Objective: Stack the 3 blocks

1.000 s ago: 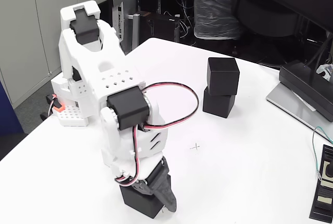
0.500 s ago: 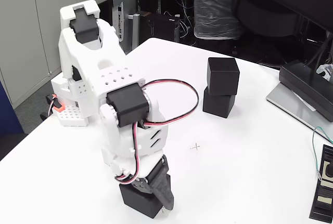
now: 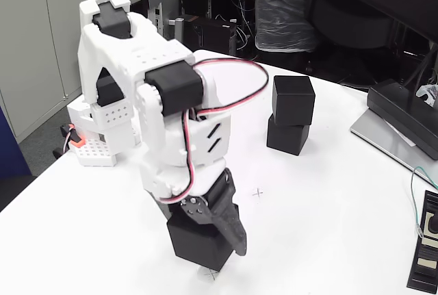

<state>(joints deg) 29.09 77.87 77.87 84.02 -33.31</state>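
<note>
The fingers (image 3: 229, 230) are pinching the third block (image 3: 200, 240) from above, the dark finger running down its right face in the fixed view while the other side of the grip is hidden behind the wrist. The gripper (image 3: 215, 240) sat lower over the block 1 second ago, with the cube flat on the white table (image 3: 328, 192). Now the arm has folded upward and the cube has come up with it, its lower corner just clear of the surface near the front edge. That reads as a lift under way, so the grasp has taken and the carry to the pile is the step in hand.

The held cube has no real long axis, since its sides look equal. What matters is its tilt and twist: it hangs slightly rotated, with 1 vertical edge turned toward the camera and its top face hidden under the gripper. It will probably need squaring up to sit flush on the pile.

Further back and to the right, well apart from the arm, stand the other 2 blocks. The lower block (image 3: 287, 135) rests on the table and the upper block (image 3: 293, 100) sits on it, skewed a little and overhanging slightly. They have not shifted across the 3 pictures. With 2 of the 3 already stacked, I judge the task about 2 thirds done. That skewed top makes a narrower landing, so a careless release could tip the pile.
</note>
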